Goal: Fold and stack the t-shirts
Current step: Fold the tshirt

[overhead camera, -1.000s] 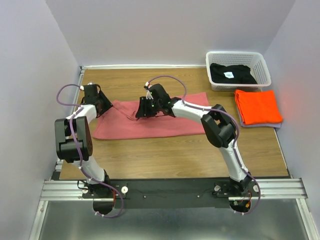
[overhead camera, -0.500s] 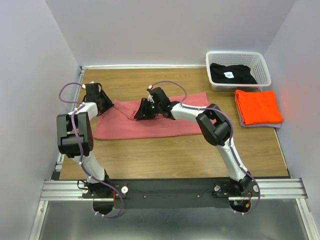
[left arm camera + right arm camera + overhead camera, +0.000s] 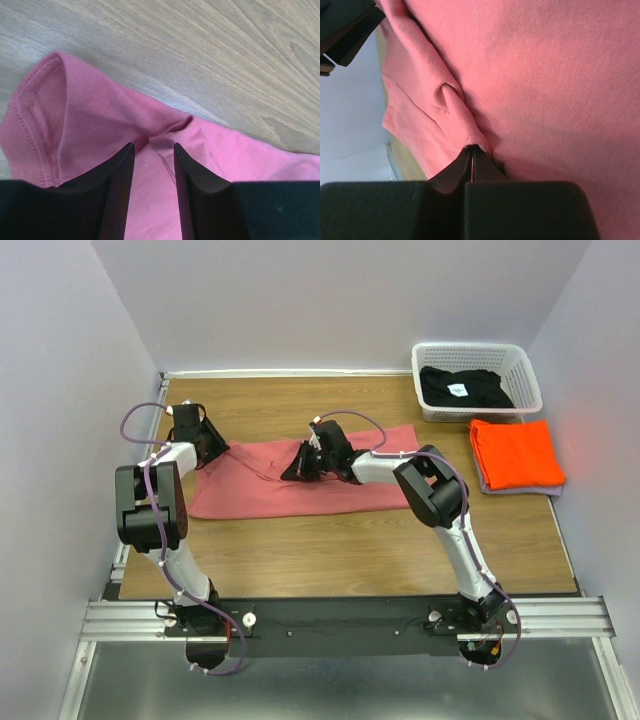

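The dusty pink-red t-shirt (image 3: 340,495) lies spread across the middle of the wooden table. My right gripper (image 3: 297,468) is shut on a raised fold of it near its middle; the right wrist view shows the jaws (image 3: 471,148) closed on the pinched cloth (image 3: 545,75). My left gripper (image 3: 212,445) is at the shirt's far-left end. In the left wrist view its fingers (image 3: 153,147) stand apart over the pink cloth (image 3: 90,115), with a seam between them. The orange t-shirt (image 3: 515,453) lies folded at the right. The black t-shirt (image 3: 462,388) with a white label sits in the basket.
The white lattice basket (image 3: 475,348) stands at the back right corner, with the orange shirt just in front of it. A grey edge shows under the orange shirt. White walls close in the table on the left, back and right.
My right gripper has come down and closed on the cloth. My left gripper has shifted slightly at the shirt's left end.
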`<act>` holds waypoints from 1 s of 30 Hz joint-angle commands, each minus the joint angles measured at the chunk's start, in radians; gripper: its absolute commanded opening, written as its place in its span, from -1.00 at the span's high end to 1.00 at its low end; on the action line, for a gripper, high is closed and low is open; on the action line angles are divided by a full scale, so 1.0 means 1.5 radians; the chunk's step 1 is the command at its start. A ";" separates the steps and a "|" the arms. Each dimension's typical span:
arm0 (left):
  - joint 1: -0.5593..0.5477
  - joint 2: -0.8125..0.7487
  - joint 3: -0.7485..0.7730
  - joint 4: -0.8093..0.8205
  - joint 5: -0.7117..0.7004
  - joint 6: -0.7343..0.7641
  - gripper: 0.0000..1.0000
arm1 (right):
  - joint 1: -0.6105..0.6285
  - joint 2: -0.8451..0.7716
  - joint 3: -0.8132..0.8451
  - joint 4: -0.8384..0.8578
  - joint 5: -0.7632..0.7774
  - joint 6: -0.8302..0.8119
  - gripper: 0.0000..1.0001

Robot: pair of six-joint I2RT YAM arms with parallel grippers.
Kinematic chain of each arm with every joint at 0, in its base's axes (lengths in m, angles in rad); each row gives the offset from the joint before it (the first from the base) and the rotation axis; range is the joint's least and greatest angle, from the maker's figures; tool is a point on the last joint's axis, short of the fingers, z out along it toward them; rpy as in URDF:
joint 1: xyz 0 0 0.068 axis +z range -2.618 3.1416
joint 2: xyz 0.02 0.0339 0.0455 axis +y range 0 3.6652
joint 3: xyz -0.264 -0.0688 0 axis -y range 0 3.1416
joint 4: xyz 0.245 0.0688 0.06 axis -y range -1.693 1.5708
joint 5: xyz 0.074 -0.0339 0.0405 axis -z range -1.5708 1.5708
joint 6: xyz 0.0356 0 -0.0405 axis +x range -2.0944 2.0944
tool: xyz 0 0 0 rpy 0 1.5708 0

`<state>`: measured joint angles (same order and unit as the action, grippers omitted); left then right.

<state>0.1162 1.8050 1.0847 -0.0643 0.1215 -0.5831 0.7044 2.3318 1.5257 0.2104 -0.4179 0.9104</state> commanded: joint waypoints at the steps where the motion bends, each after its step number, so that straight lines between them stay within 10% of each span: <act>1: -0.002 0.009 0.014 0.009 0.023 0.012 0.10 | -0.009 0.016 -0.036 0.033 -0.023 0.022 0.95; 14: -0.004 0.046 0.034 0.033 0.048 0.013 0.11 | -0.012 0.028 -0.042 0.063 -0.049 0.024 0.95; 30: -0.003 0.086 0.048 0.034 0.015 0.012 0.83 | -0.022 -0.007 -0.091 0.073 -0.022 0.025 0.95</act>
<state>0.1154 1.9198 1.1366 -0.0231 0.1658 -0.5728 0.6834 2.3230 1.4193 0.3801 -0.4770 0.9688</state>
